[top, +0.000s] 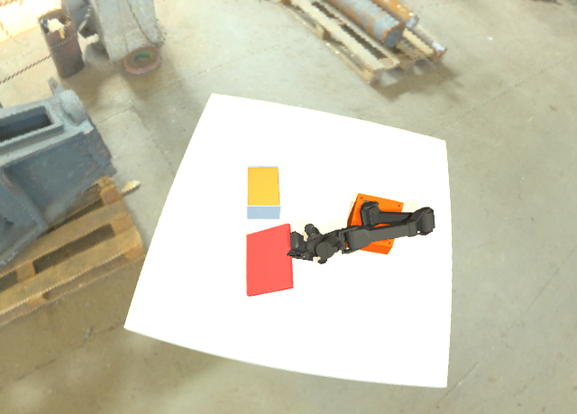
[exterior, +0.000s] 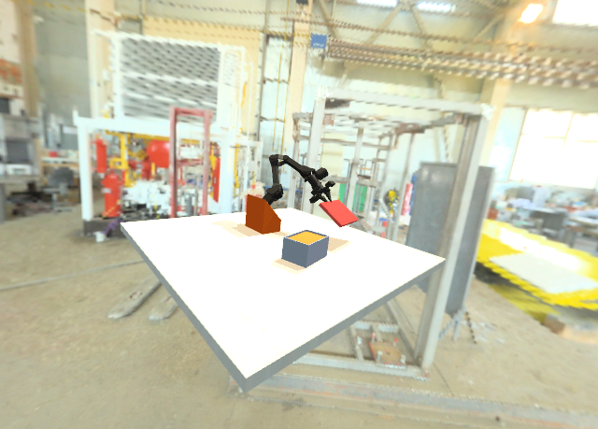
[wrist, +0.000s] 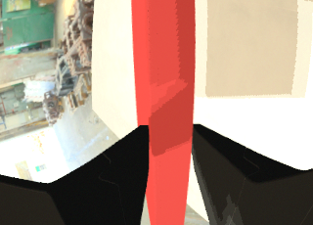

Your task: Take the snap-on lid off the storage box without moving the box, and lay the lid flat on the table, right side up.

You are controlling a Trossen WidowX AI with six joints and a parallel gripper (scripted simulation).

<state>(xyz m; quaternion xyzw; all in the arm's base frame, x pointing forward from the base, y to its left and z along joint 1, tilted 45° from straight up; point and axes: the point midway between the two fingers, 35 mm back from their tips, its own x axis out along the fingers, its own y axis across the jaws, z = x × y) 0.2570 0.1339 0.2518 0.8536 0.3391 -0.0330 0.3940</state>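
Note:
The storage box is blue-grey with a yellow inside and stands open on the white table. The red lid is off the box and held in the air beside it, tilted. My gripper is shut on one edge of the lid. In the wrist view the lid shows edge-on between the two dark fingers.
An orange wedge-shaped block stands at the arm's base. Beige patches lie on the table around the box and the block. Wooden pallets and machinery stand on the floor off the table.

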